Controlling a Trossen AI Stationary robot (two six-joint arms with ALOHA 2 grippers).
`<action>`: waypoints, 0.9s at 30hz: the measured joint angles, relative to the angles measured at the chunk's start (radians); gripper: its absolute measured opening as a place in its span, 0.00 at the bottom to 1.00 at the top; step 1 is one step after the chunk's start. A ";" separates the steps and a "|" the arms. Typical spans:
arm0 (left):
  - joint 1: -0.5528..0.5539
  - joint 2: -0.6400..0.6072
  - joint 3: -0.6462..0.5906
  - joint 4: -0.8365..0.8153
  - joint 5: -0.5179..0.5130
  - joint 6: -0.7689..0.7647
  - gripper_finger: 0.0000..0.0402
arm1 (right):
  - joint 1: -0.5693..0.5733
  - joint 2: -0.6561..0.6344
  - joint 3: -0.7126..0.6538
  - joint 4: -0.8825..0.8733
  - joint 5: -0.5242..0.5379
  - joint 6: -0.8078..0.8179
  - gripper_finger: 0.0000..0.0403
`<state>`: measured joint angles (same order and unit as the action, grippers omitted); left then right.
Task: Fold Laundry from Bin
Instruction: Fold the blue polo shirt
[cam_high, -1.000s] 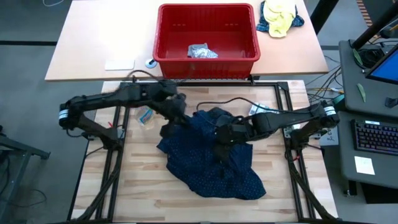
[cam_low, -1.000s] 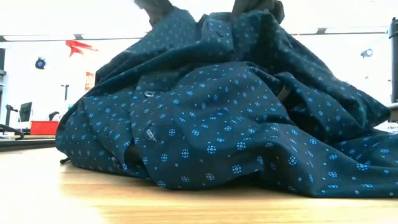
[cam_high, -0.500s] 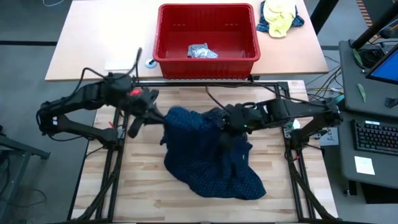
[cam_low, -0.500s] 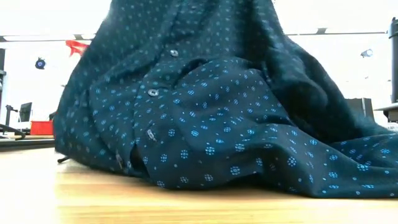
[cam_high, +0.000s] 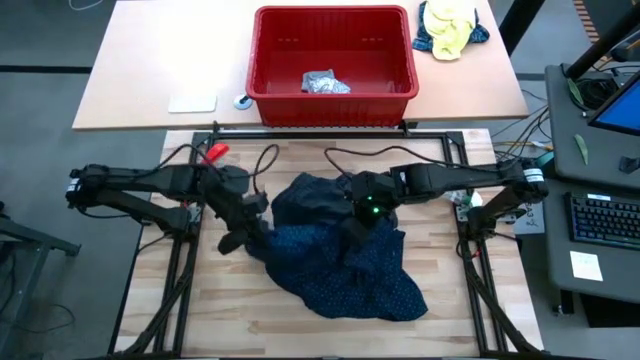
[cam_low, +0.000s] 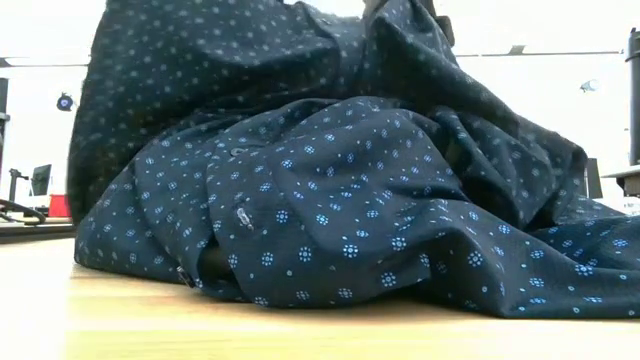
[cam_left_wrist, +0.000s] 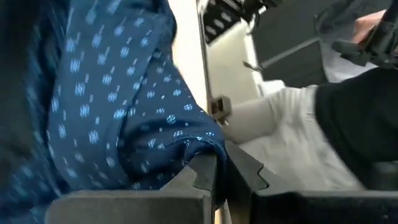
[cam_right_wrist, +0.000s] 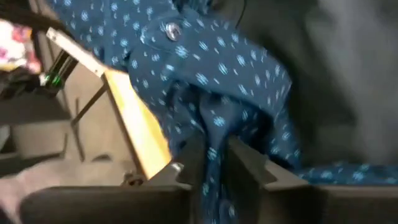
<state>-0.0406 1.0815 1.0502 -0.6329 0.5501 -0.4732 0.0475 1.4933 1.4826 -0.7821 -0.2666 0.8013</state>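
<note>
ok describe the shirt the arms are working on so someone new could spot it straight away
Start at the red bin on the far table, then come toward the slatted wooden table in front of it. The navy shirt lies crumpled mid-table, pinched by the left gripper and right gripper. Its tiny light-blue dots and buttons set it apart from the small grey garment in the bin.

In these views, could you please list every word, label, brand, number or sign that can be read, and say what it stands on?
None can be read.
White sheet on the side desk: any print too small.
Keyboard: key legends too small.
Wall signs behind the navy dotted shirt: blurred.
Red bin: no label shows.
</note>
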 joint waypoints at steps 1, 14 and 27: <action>0.000 -0.005 -0.016 0.000 0.024 -0.026 0.00 | 0.000 0.000 0.000 0.000 -0.031 0.010 0.18; -0.113 0.003 -0.072 -0.137 0.000 -0.132 0.00 | -0.017 0.015 0.040 0.004 0.080 -0.161 0.53; -0.157 0.015 -0.072 -0.202 -0.096 -0.143 0.00 | 0.024 0.178 0.039 -0.023 0.002 -0.485 0.56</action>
<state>-0.1972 1.0962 0.9787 -0.8349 0.4538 -0.6159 0.0710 1.6713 1.5219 -0.8051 -0.2651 0.3159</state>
